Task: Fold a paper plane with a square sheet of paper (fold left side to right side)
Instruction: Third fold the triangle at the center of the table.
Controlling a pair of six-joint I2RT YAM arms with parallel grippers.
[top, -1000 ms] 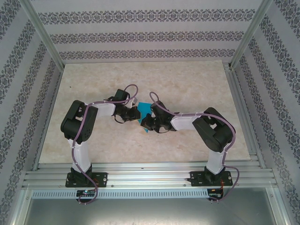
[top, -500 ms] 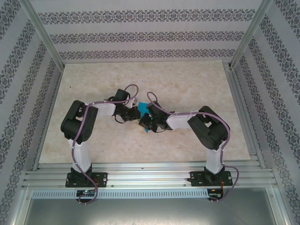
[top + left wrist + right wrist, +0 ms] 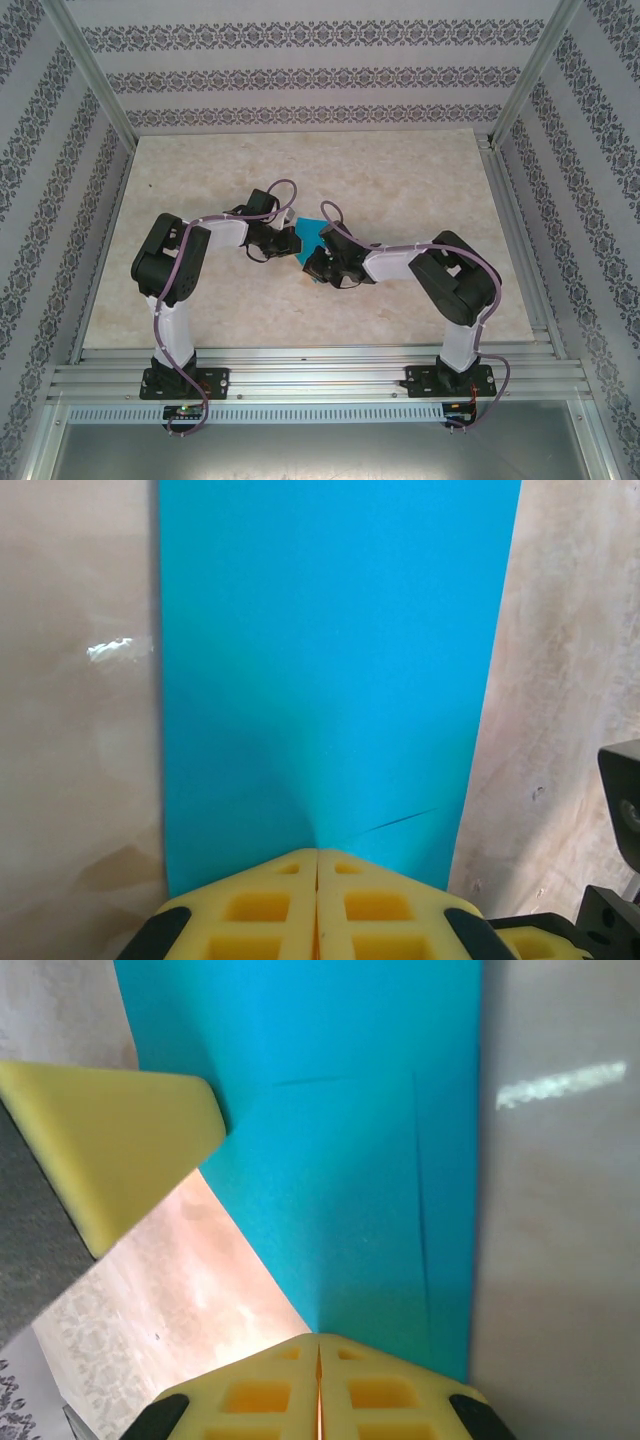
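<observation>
The teal-blue square sheet of paper (image 3: 311, 233) lies on the table between my two grippers, narrower than a square and with crease lines across it. My left gripper (image 3: 292, 241) is shut, its yellow tips (image 3: 317, 851) down on the paper (image 3: 340, 660), which puckers slightly where they touch. My right gripper (image 3: 313, 268) is shut too, and its tips (image 3: 318, 1336) rest at the near slanted edge of the paper (image 3: 350, 1160). A yellow pad of the left gripper (image 3: 110, 1150) touches the paper's left edge in the right wrist view. No folded paper plane shape shows.
The beige marbled tabletop (image 3: 400, 180) stretches open behind and to both sides of the arms. Patterned walls and metal frame posts (image 3: 95, 75) enclose it. Part of the right arm's black housing (image 3: 620, 880) sits close beside the left gripper.
The right gripper slid a little left over the paper, then back right and nearer. More teal paper now shows behind it. The left gripper stayed put.
</observation>
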